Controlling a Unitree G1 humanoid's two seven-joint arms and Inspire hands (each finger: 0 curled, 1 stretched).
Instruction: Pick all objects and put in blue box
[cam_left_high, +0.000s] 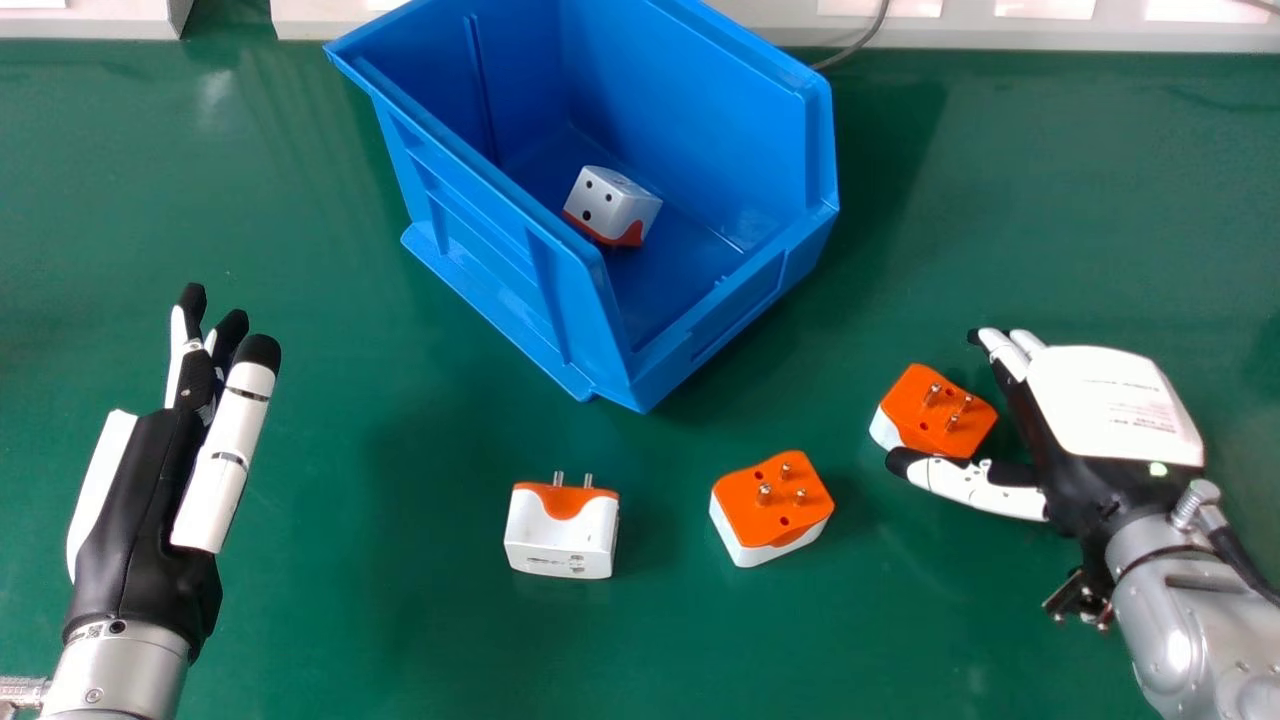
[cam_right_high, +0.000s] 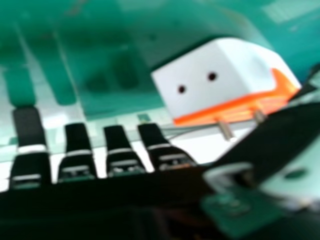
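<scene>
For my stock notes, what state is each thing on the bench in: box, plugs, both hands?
Box: open-topped, one plug inside
Inside plug: orange side down
Left plug: on its side, pins towards the box
Middle plug: pins up
Right plug: pins up, between right thumb and fingers
Left hand: open
Right hand: open

We see the blue box (cam_left_high: 480, 215) on the green table (cam_left_high: 300, 640) with one adapter (cam_left_high: 612, 205) inside. Two adapters (cam_left_high: 565, 540) sit in front of it. Our right hand (cam_left_high: 1110, 405) is at a third.
</scene>
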